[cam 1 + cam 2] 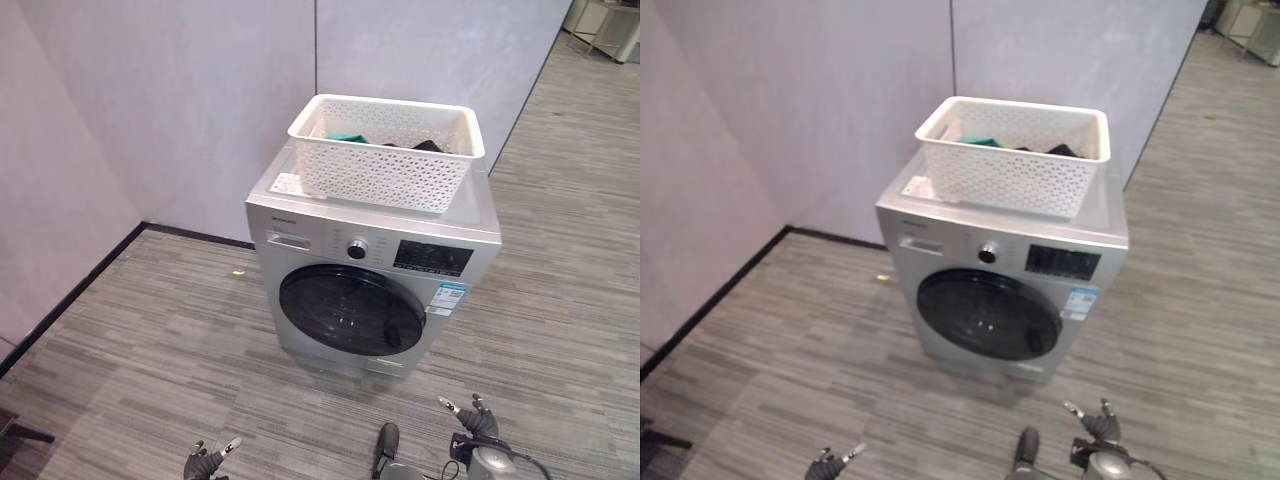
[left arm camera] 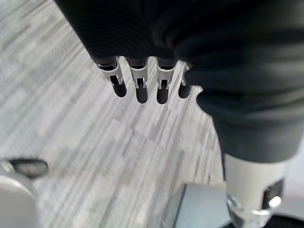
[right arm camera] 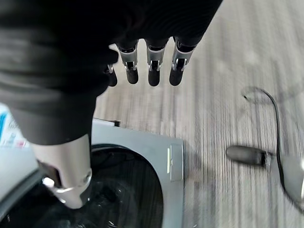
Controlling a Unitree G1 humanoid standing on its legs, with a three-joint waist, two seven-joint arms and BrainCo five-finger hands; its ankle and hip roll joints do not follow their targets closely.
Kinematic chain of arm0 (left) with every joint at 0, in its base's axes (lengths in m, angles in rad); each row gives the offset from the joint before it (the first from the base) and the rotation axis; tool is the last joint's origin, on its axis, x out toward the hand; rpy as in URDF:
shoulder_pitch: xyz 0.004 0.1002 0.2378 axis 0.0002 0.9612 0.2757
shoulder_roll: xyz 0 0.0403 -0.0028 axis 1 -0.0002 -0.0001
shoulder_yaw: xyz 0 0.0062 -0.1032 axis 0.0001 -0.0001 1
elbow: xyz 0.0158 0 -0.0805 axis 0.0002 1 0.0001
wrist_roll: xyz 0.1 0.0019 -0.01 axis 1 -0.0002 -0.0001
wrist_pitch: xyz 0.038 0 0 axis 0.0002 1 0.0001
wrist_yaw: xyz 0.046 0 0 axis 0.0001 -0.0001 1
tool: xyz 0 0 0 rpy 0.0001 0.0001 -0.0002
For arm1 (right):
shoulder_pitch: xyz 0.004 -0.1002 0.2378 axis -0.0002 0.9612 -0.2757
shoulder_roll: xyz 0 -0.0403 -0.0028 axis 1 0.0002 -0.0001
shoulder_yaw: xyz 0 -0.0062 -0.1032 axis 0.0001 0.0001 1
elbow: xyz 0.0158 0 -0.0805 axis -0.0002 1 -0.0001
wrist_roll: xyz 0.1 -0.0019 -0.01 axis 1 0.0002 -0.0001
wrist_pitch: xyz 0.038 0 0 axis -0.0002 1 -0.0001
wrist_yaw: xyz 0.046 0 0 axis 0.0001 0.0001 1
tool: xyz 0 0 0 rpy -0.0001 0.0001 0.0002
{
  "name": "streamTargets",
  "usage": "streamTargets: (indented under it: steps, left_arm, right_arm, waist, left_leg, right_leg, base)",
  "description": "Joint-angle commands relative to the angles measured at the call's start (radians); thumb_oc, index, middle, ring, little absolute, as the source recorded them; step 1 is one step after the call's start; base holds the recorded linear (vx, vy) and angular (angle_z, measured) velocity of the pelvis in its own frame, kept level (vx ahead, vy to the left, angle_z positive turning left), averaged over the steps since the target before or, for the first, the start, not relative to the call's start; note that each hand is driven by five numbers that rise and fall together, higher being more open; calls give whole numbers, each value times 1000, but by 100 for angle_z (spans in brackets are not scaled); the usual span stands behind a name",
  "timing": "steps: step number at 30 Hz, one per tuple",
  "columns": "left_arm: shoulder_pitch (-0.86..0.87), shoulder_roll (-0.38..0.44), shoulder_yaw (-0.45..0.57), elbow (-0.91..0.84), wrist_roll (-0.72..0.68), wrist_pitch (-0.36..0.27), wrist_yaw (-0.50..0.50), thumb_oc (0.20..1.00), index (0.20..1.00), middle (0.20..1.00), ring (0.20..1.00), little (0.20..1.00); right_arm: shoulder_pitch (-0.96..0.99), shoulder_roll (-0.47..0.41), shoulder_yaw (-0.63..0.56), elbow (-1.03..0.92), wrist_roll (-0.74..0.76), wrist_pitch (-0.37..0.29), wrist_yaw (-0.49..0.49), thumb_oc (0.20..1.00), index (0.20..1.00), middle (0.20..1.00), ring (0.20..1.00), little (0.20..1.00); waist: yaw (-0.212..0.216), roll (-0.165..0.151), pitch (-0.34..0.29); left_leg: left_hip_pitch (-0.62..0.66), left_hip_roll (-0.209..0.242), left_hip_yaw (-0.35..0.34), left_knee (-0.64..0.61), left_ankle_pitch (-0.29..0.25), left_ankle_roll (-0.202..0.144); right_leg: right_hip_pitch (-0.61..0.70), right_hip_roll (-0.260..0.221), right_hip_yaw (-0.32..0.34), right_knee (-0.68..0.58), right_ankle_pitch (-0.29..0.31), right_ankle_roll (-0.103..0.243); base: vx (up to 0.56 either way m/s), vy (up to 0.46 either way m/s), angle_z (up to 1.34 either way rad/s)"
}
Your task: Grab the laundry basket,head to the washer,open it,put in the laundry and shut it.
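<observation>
A silver front-loading washer (image 1: pixel 375 275) stands on a grey striped floor (image 1: pixel 150 360), its back to a pale wall (image 1: pixel 180 100) with a dark baseboard. The round dark door (image 1: pixel 352 309) is closed. Above the door, a knob (image 1: pixel 357 249) sits near the middle of the control strip, with a dark display panel (image 1: pixel 432 257) at 3 o'clock from it.

A white perforated laundry basket (image 1: pixel 385 165) rests on top of the washer, toward the machine's right side. Inside it, a teal garment (image 1: pixel 347 137) lies toward the left and dark clothing (image 1: pixel 430 146) toward the right.

Neither hand touches the basket or the washer. In the head views, the left hand (image 1: pixel 205 462) shows at about 7 o'clock near the bottom edge, and the right hand (image 1: pixel 478 424) at about 5 o'clock, both low and well apart from the machine.

The left wrist view adds a close look at the left hand's fingers (image 2: pixel 138 85): straight, side by side, holding nothing, with bare floor past them and a corner of the washer's base (image 2: pixel 199 206) beyond.

The right wrist view shows the right hand's fingers (image 3: pixel 153 70) likewise straight and empty, and its thumb (image 3: pixel 66 180) over the dark glass of the washer door, but well short of it.
</observation>
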Motion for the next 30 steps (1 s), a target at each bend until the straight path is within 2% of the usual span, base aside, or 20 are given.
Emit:
streamTargets:
  steps: [1, 2, 4, 8, 9, 14, 24, 30]
  left_arm:
    - [-98, 24, 23, -29, 56, -45, -10, 1000, 1000, 1000, 1000, 1000]
    - [-88, 35, 18, -34, 77, -46, -13, 1000, 1000, 1000, 1000, 1000]
    - [-81, 46, 12, -39, 82, -48, -21, 1000, 1000, 1000, 1000, 1000]
    - [-58, 67, 30, -48, 83, -51, -32, 1000, 1000, 1000, 1000, 1000]
    - [-43, 72, 35, -58, 81, -54, -41, 1000, 1000, 1000, 1000, 1000]
    - [-35, 77, 17, -79, 79, -60, -60, 1000, 1000, 1000, 1000, 1000]
    - [-54, 73, -29, -99, 65, -69, -68, 1000, 1000, 1000, 1000, 1000]
    - [-48, 69, -56, -122, 62, -74, -74, 1000, 1000, 1000, 1000, 1000]
  right_arm:
    - [-136, -124, -35, -64, -83, 1, -32, 1000, 1000, 1000, 1000, 1000]
    - [-150, -160, -59, -56, -116, 5, -38, 1000, 1000, 1000, 1000, 1000]
    - [-177, -205, -59, -31, -150, 14, -37, 1000, 1000, 1000, 1000, 1000]
    - [-227, -267, -20, -2, -237, 27, -24, 1000, 1000, 1000, 1000, 1000]
    - [-260, -316, 26, 6, -313, 37, -3, 1000, 1000, 1000, 1000, 1000]
    - [-339, -380, 78, 9, -371, 40, 15, 1000, 1000, 1000, 1000, 1000]
    - [-477, -326, 219, -11, -367, 20, 45, 1000, 1000, 1000, 1000, 1000]
    - [-463, -281, 248, -53, -380, 13, 46, 1000, 1000, 1000, 1000, 1000]
  waist:
    - [-20, 53, 111]
    - [-16, 50, 102]
    - [-14, 40, 94]
    - [15, 17, 83]
    - [30, 4, 74]
    - [31, 5, 74]
    - [36, 25, 107]
    - [37, 35, 111]
  left_leg:
    - [27, 25, -71, -90, -24, 36]
    - [20, 20, -97, -97, -17, 42]
    - [0, 12, -117, -87, -12, 45]
    - [-6, 3, -121, -84, -14, 43]
    - [5, 9, -121, -104, -6, 34]
    - [18, 29, -145, -132, 10, 17]
    - [-23, 77, -161, -151, 50, -10]
    - [-36, 99, -181, -187, 80, -19]
  right_leg:
    - [4, 47, 188, 115, 45, 24]
    - [25, 28, 234, 131, 70, 16]
    - [42, 30, 260, 102, 73, 8]
    - [78, 14, 225, 46, 85, 16]
    - [83, 13, 221, 42, 86, 22]
    - [85, 16, 208, 56, 75, 20]
    - [46, 50, 201, 55, 56, -4]
    - [27, 60, 186, 82, 32, -15]
  base:
    - [-129, 42, 45]
    - [-101, 3, 64]
    - [-43, -40, 62]
    - [6, -69, 23]
    - [79, -112, 6]
    - [42, -60, 3]
    - [-3, -61, 9]
    - [12, -20, 12]
